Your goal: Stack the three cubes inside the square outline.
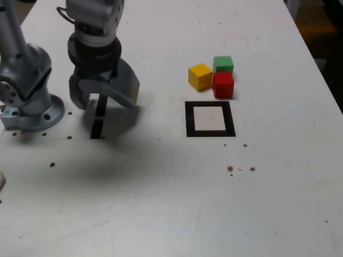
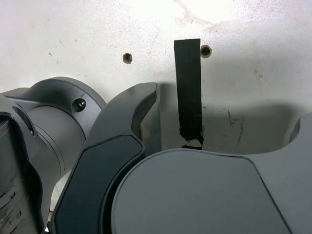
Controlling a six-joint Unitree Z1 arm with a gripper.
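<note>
Claw [image 1: 102, 101] hangs with jaws spread wide and empty above a black tape strip [image 1: 98, 120], well apart from the cubes. Red cube [image 1: 223, 84], yellow cube [image 1: 200, 76] and green cube [image 1: 223, 64] huddle far to its side on the exterior view's right, just beyond the square outline [image 1: 210, 119]. Best bet: swing across, centre over one cube, descend square to its faces.

1. The arm's upper links [image 1: 13, 32] are cut off by the exterior view's top and left edges.
2. The gripper [image 1: 102, 99] hides the far end of a black tape strip [image 1: 98, 120] in the exterior view.
3. The green cube [image 1: 223, 63] is partly hidden behind the red cube [image 1: 223, 84].
4. In the wrist view the gripper's body [image 2: 195, 195] fills the near part, covering the strip's [image 2: 188, 87] end and the table [image 2: 73, 29] beneath.
</note>
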